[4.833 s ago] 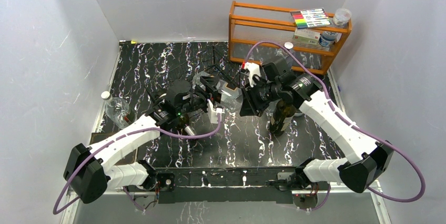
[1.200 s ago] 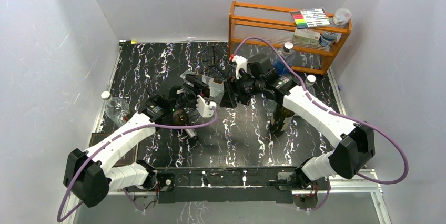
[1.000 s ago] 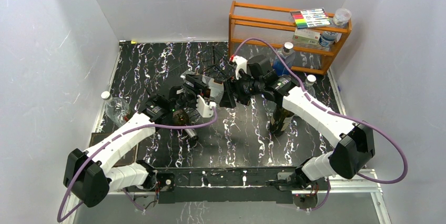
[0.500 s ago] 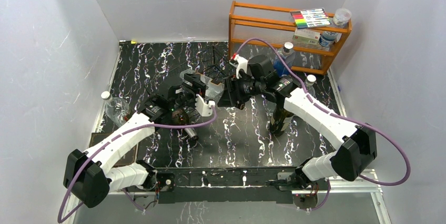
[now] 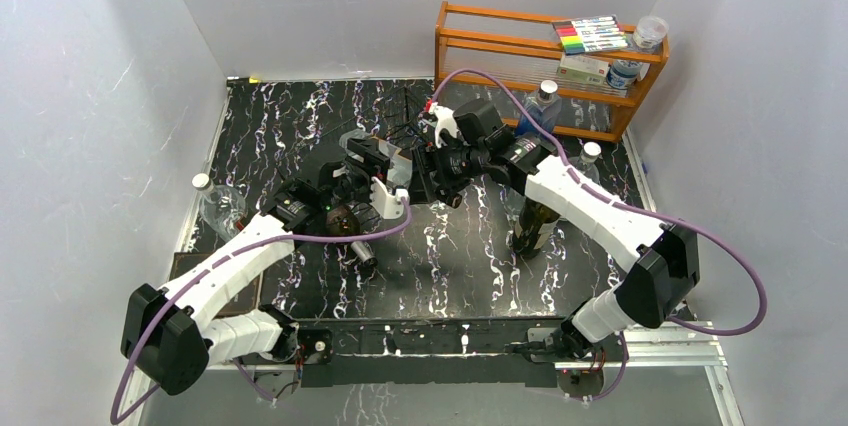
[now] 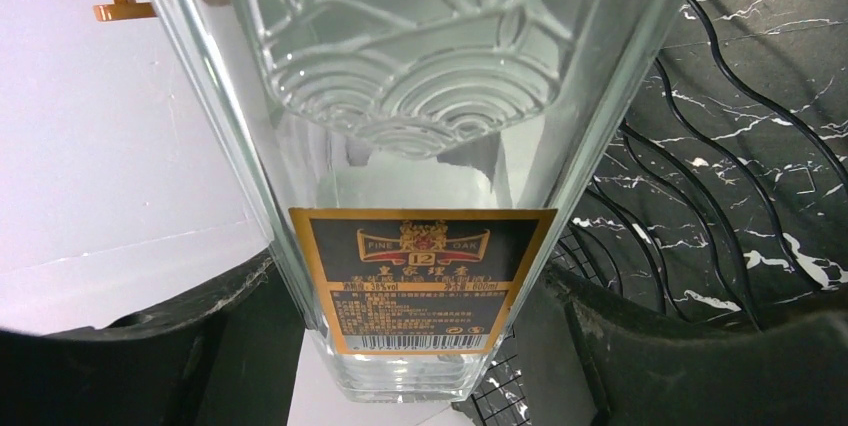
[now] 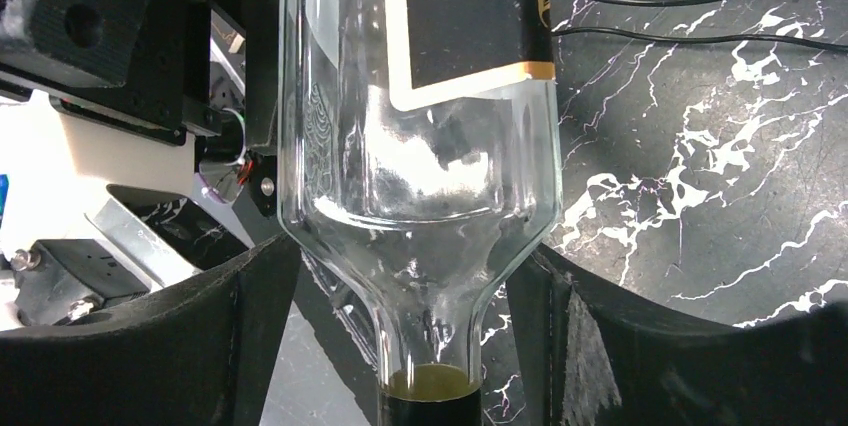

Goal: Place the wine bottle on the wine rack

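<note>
left gripper [image 6: 415, 336] clamped on the label end of the clear wine bottle [image 6: 420, 96]. bottle is sideways mid-table, at the near edge of the black wire wine rack [image 5: 403, 124]. right gripper [image 7: 405, 291] fingers flank the bottle shoulder, cannot tell if gripping.

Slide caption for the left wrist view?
Clear wine bottle clamped between the left fingers, black wire wine rack beside it.
</note>
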`<state>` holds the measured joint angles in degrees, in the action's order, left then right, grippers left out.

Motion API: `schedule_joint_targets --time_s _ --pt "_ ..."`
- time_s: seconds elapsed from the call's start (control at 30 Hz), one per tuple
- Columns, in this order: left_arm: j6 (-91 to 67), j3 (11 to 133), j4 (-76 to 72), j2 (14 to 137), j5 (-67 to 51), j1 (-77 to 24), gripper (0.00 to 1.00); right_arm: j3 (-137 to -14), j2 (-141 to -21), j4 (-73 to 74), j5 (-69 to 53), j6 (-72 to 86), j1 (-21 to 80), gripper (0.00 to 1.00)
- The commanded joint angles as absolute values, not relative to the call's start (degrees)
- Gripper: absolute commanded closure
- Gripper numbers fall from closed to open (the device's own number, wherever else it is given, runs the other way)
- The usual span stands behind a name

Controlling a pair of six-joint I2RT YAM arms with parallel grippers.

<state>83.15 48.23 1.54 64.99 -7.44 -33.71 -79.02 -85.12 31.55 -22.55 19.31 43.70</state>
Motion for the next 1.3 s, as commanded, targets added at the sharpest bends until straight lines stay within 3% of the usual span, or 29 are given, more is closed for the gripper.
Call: schedule_joint_targets --time_s 0.0,0.13,0.2,0.3,0.33,0.43,0.47,0.5,0.63,0.93,1.27 --pt "79.48 50.9 -13.27 62.0 -18.72 -36.3 1.0 -78.75 -84.66 16.28 -23.56 20.5 45.61 0.15" --pt "79.44 50.87 -13.4 62.06 -18.78 -36.31 1.0 -78.12 -85.4 14.51 -21.96 22.39 45.67 0.19" --pt "78.98 51.0 -13.11 62.03 -18.97 -36.3 1.0 -77.03 -85.16 13.08 -21.08 22.87 45.57 0.3" --pt "78.42 50.61 -12.49 61.82 -18.62 -36.3 1.0 -73.68 -82.85 10.09 -18.07 21.92 45.63 0.94" --pt "78.64 50.27 -12.27 61.8 -18.05 -36.29 1.0 -72.74 -82.05 9.32 -18.64 21.29 45.62 1.0" --pt "78.48 49.22 -11.88 61.37 -15.65 -36.3 0.92 -70.99 -79.53 8.69 -20.41 19.24 45.7 1.0" --pt "77.55 48.48 -12.5 61.27 -15.25 -36.3 0.77 -70.48 -78.75 8.1 -19.83 19.28 45.68 1.0" --pt "76.81 47.55 -13.87 61.39 -14.78 -36.29 0.54 -69.87 -78.36 7.15 -19.36 19.62 45.7 1.0" --pt "76.92 46.23 -14.34 63.1 -11.33 -36.3 0.03 -67.86 -77.15 1.96 -16.5 20.66 45.71 1.0" --pt "75.56 46.53 -12.61 63.16 -7.84 -35.69 0.02 -67.84 -77.7 -1.84 -9.74 21.43 45.64 1.0" --pt "71.87 44.26 -9.76 54.91 -4.3 -34.58 0.02 -67.46 -77.58 0.0 -5.01 21.61 45.7 1.0"
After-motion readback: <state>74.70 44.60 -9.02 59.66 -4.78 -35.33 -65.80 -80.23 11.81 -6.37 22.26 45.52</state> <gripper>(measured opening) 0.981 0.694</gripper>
